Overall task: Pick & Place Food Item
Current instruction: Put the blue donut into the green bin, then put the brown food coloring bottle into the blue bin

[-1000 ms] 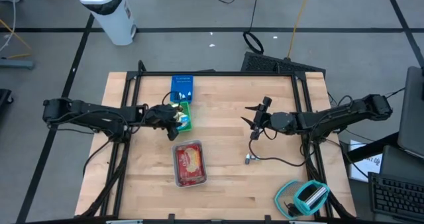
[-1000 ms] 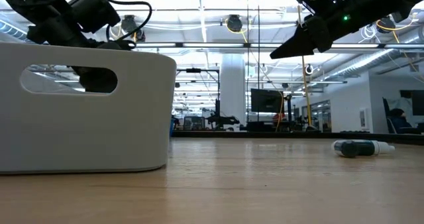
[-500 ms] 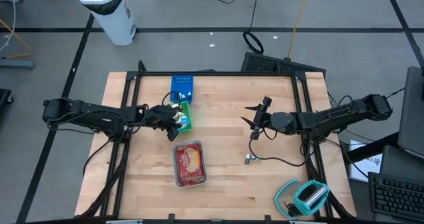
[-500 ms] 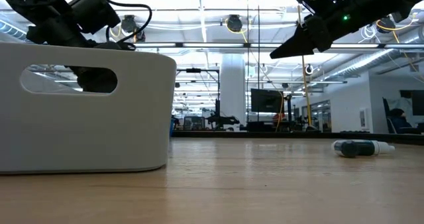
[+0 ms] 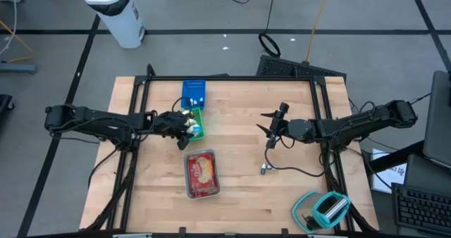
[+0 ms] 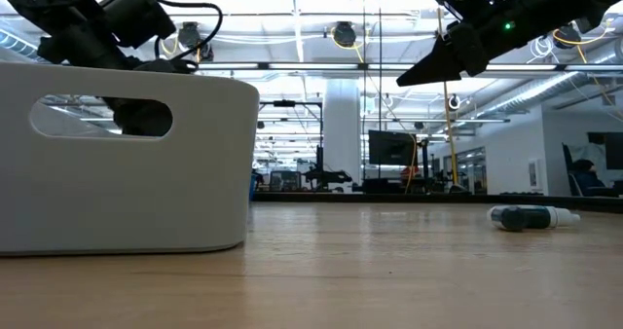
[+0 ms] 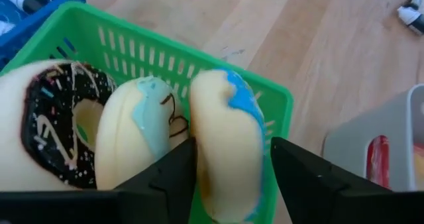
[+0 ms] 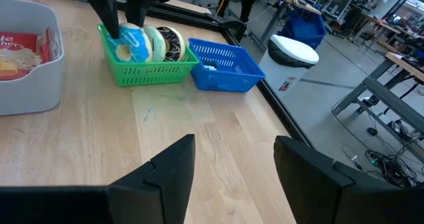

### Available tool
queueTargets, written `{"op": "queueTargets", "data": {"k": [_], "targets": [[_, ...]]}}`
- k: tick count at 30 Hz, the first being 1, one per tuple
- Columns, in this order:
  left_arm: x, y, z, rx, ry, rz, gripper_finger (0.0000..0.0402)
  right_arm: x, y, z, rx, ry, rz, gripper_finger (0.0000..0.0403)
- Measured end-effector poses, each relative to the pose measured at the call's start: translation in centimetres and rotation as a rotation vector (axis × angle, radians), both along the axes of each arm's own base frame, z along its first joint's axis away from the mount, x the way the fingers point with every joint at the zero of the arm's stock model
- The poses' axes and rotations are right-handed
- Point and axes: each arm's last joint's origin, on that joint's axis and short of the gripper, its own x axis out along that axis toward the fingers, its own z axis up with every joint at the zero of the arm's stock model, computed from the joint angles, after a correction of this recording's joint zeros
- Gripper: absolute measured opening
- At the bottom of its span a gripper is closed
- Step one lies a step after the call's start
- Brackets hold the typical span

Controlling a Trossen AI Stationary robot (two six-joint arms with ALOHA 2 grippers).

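Only my left gripper has opened since a second ago: my left gripper [image 7: 228, 177] straddles the blue-iced doughnut [image 7: 228, 141] in the green basket [image 7: 275, 108], fingers spread and not yet clenched, so closing could pinch the neighbouring doughnut [image 7: 136, 141] too, while my right gripper [image 5: 270, 131] waits open mid-table.

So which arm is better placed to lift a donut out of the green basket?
Left. The left gripper has its fingers either side of the blue-iced donut in the green basket. The right gripper hangs open, well apart.
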Motion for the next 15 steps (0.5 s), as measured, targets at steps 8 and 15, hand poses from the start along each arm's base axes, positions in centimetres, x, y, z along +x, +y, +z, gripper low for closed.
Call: {"op": "queueTargets", "data": {"k": [8,15], "targets": [[-0.5,0.0,0.5,0.014,-0.012,0.006,0.0196,0.0,0.0,0.0,0.000,0.001,0.000,0.0194],[-1.4,0.1,2.2,0.094,-0.086,0.057,0.0196,0.0,0.0,0.0,0.000,0.001,-0.001,0.0194]]}}
